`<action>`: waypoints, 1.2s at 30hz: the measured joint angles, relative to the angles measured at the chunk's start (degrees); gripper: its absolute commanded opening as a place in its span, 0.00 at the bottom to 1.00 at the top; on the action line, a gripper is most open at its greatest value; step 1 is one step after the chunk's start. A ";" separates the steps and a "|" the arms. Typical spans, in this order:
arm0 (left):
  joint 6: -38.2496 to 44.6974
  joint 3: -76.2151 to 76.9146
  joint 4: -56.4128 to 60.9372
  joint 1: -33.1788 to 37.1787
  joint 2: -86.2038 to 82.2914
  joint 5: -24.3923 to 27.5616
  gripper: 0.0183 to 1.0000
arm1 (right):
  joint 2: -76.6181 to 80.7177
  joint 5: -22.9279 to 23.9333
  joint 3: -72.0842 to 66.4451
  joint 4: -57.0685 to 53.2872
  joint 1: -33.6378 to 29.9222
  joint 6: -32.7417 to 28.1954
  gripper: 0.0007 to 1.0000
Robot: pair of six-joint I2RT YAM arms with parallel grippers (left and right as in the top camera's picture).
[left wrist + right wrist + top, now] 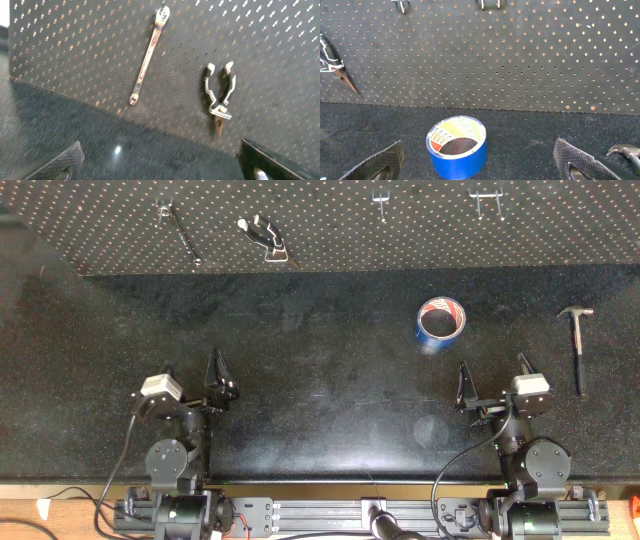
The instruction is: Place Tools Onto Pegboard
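Pegboard (400,230) runs along the whole far side, dark and dotted with holes, with the black mat of the table (320,340) spread in front of it. Both my arms are folded low at the near edge, wrists pointing toward the board. My left claw (192,368) hangs over bare mat at the near left with its fingers spread wide and nothing between them. My right claw (492,370) sits at the near right, just as wide and just as unladen. From my own wrists I see only the tips of my fingers, the rest cut off. My right wrist also catches just the head of the hammer (622,150) and part of the pliers (335,65). What the pliers hang from I cannot make out. The tape (441,321) is a blue roll lying flat on the mat with its hole up and a red and pale lining inside. It lies beyond my right claw, a little to its left, apart from my fingers and near the foot of the board. The hammer lies on the mat at the far right, well apart from the tape, silver head toward the board and black handle pointing near. On the board's left a slim silver wrench (147,55) hangs slanted. Just right of it are the pliers, grey-and-black handles up, nose down. Two bare metal hooks (380,202) (487,202) stick out of the board's right half.
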 measured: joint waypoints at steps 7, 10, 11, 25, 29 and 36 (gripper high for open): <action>13.64 0.00 -11.10 -1.95 -7.85 3.08 0.99 | 0.00 0.00 0.00 0.00 0.00 0.00 0.98; 14.47 0.00 -11.13 -1.95 -8.02 3.34 1.00 | 0.00 0.00 0.00 0.00 0.00 0.00 0.98; 14.47 0.00 -11.15 -1.95 -8.02 3.48 1.00 | 0.00 0.00 0.00 0.00 0.00 0.00 0.98; 14.47 0.00 -11.15 -1.95 -8.02 3.50 0.99 | 1.18 1.42 0.26 0.42 0.00 6.62 0.98; 14.49 0.02 -11.34 -1.95 -8.20 3.91 1.00 | 30.97 -1.75 17.33 -0.35 2.23 12.92 0.98; 14.49 0.02 -11.30 -1.95 -8.28 3.93 0.99 | 75.19 0.48 55.25 -27.39 15.72 11.30 0.98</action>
